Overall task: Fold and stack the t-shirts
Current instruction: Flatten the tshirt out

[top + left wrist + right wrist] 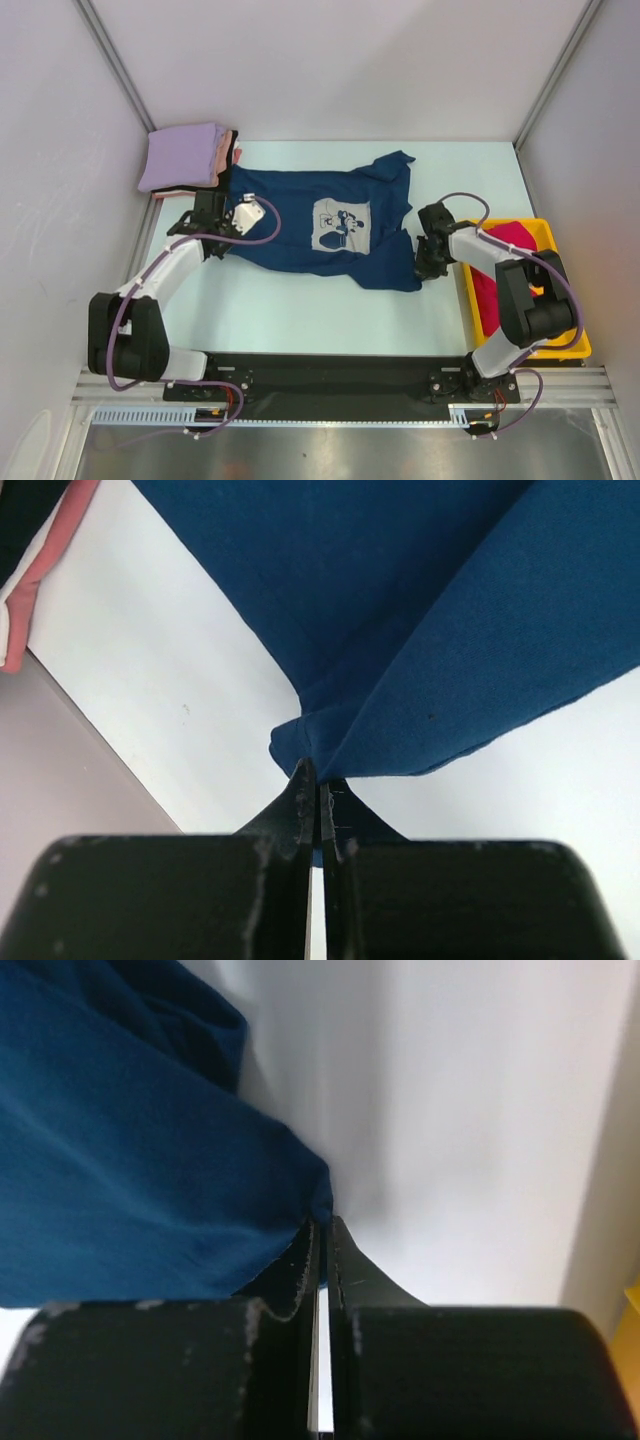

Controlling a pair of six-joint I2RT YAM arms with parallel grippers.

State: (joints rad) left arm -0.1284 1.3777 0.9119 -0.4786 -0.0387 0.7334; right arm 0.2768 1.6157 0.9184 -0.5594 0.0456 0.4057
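Navy t-shirt (290,215) pinched at opposite edges by clenched left gripper (312,780) and clenched right gripper (325,1230)

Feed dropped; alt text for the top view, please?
The left gripper and right gripper pinch opposite edges of a navy t-shirt spread on the table. Folded lavender shirt back left; yellow tray holding crimson cloth at right.

Left of the left fingers (298,805), bare table (300,310) runs to the folded shirt stack (183,157) and side wall (60,180). Right of the right fingers (350,1270), a table strip, then the yellow tray (575,345). The navy t-shirt (290,225) fills the space between.
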